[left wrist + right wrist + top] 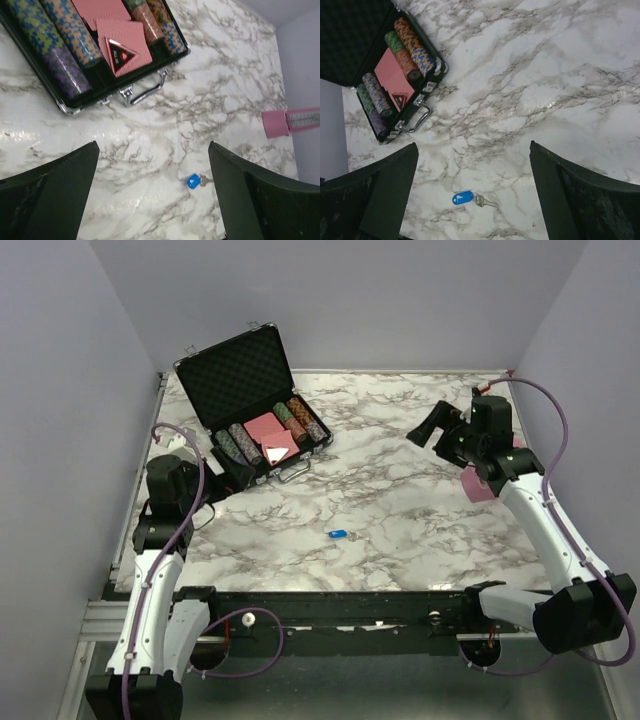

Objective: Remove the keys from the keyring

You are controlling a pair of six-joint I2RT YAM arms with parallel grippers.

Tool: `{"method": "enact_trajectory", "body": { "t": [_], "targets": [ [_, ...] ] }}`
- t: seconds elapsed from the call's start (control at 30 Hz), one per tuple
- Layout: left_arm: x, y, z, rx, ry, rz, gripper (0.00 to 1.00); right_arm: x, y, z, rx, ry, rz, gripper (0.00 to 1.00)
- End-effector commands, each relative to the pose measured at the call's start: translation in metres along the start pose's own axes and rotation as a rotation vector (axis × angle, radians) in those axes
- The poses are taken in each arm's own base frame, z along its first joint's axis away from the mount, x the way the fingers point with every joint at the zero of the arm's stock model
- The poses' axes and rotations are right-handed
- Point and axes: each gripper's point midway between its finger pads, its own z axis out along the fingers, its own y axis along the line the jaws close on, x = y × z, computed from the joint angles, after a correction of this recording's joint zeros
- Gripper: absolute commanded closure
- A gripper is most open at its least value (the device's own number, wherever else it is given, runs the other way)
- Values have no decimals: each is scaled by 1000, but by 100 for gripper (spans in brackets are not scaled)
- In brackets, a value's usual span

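Keys [338, 534] nr table [420, 510] front edge, well apart fr case [250, 410].

One open case [235, 365] holds four rows of chips [65, 70] and two pink card piles [125, 45]. Outside it there are one blue tag [462, 198], one key [482, 201] and one pink block [275, 124].

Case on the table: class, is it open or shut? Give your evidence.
Open. Its lid stands raised at the back, and chips and pink cards show inside.
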Motion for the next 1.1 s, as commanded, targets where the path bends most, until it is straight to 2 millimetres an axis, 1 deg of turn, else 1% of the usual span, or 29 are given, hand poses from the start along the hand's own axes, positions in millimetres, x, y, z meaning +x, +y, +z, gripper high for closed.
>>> {"method": "enact_trajectory", "body": {
  "t": [0.0, 0.07, 0.2, 0.23, 0.33, 0.57, 0.73, 0.83, 0.97, 1.07],
  "targets": [
    [48, -13, -19, 38, 196, -7, 1, 26, 12, -21, -51, 131, 55, 0],
    [65, -18, -21, 56, 245, -6, 1, 34, 19, -23, -95, 169, 73, 0],
    [89, -31, -23, 76, 310, -33, 4, 49, 22, -23, -123, 236, 100, 0],
    [97, -34, -23, 74, 331, -44, 5, 51, 22, -24, -126, 241, 100, 0],
    [113, -44, -21, 86, 365, -56, 6, 54, 21, -28, -133, 244, 101, 0],
    [154, -61, -9, 124, 429, -99, 9, 57, 26, -34, -157, 272, 94, 0],
    [171, -68, 1, 117, 452, -114, 12, 57, 29, -41, -161, 282, 96, 0],
    [183, -69, 5, 112, 471, -124, 13, 57, 28, -46, -159, 272, 95, 0],
    [202, -66, 13, 109, 497, -162, 15, 65, 23, -49, -145, 286, 113, 0],
    [209, -70, 20, 135, 491, -193, 18, 73, 20, -49, -147, 304, 125, 0]
  ]
}}
